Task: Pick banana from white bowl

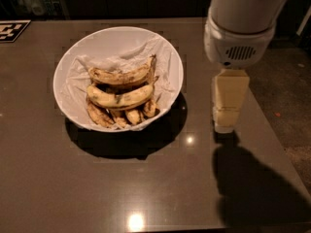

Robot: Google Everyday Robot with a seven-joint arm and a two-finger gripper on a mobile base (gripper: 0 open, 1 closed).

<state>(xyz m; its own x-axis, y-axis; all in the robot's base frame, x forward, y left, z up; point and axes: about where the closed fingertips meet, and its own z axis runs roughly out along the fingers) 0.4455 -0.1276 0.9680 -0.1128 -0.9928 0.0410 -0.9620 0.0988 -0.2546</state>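
Lying across the middle of the white bowl (62, 76) is the banana (131, 97), long and gently curved, its ends turned up. Its skin is mostly yellow with brown flecks, and a dark smudge sits near its middle. It rests on top of a few shorter, browner bananas (121, 115) that poke out beneath it toward the near rim. Another flecked banana (119, 75) lies just behind it, curved the same way. Crumpled white paper (146, 50) lines the bowl under the fruit.

The bowl stands on a dark brown table (73, 178), left of centre, casting a shadow along its near side. A black-and-white checked tag (12, 30) lies at the far left corner of the table.

The gripper (226, 123), a cream-coloured block hanging below the white arm (240, 18), is to the right of the bowl, apart from it and above the table near the right edge. I cannot tell whether it is open or closed; nothing shows in its hold. The arm's shadow (248, 178) falls on the table in front of it.
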